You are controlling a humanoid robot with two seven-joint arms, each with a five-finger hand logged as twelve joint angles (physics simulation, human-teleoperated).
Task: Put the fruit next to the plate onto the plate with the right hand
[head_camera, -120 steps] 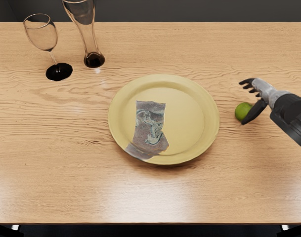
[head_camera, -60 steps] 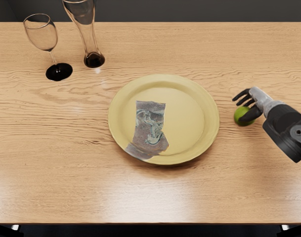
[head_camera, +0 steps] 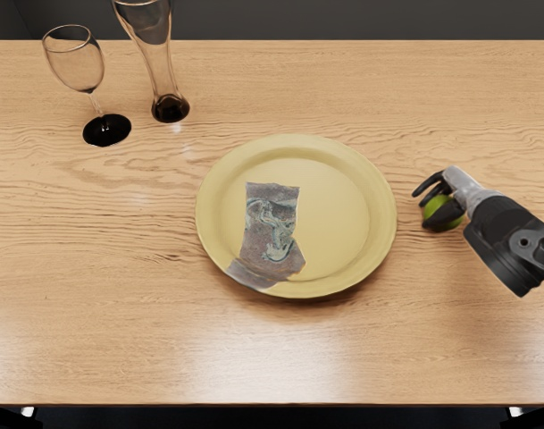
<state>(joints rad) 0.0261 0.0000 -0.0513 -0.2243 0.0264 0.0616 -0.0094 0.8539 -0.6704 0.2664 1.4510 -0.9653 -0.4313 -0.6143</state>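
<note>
While the lime (head_camera: 435, 208) is just beside the plate (head_camera: 347, 183), the right hand (head_camera: 448, 194) grips it.

Dining setting, home-like, rendered rather than photographed. A wooden table (head_camera: 272, 349) with light oak grain fills the view. Its far edge meets a flat dark backdrop. Laid as for a meal: a round yellow plate (head_camera: 343, 179) sits near the table's middle, with a grey-patterned scrap (head_camera: 272, 234) lying on it. Near the far left corner stand a stemmed wine glass (head_camera: 75, 61) and a tall flared glass (head_camera: 155, 54), both clear and dark-footed. The light is even, with a soft sheen along the near edge.
</note>
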